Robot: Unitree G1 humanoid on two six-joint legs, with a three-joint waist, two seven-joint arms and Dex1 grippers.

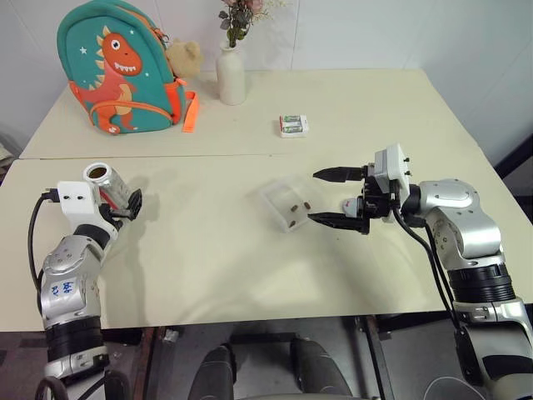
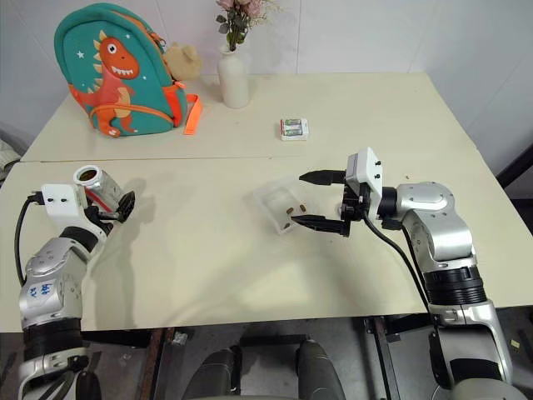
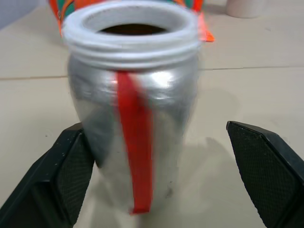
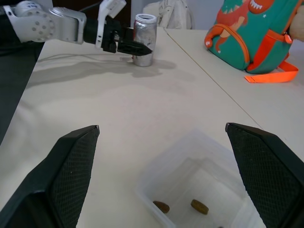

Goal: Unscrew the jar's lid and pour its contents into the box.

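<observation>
The jar (image 1: 106, 185), a silvery cylinder with a red stripe down its side, stands upright and lidless on the near table at the robot's left; the left gripper (image 1: 125, 206) sits at it with its jaws spread wide, and in the left wrist view one black finger (image 3: 61, 175) lies against the jar's side while the other (image 3: 266, 175) stands well clear, so nothing is clamped. That wrist view shows what the head views cannot: the white threaded neck, the dark open mouth and the red strip running down the metal; no lettering on the label can be read. From the head views the mouth shows brown inside.

The box (image 1: 289, 202), clear plastic with rounded corners, lies near the table's middle, just beside the lower finger of the right gripper (image 1: 340, 197); its jaws gape fully, one finger above and one below, holding nothing. The right wrist view looks down into the box and shows two dark brown pieces (image 4: 180, 207) on its floor; the head views give them as small specks.

On the far table a small white-and-green pack (image 1: 293, 126) lies flat, its print too small to read; a white vase (image 1: 231, 75) holds flowers; a teal dinosaur backpack (image 1: 121, 67) with orange trim stands at the left, a small tan plush (image 1: 185, 57) beside it.
</observation>
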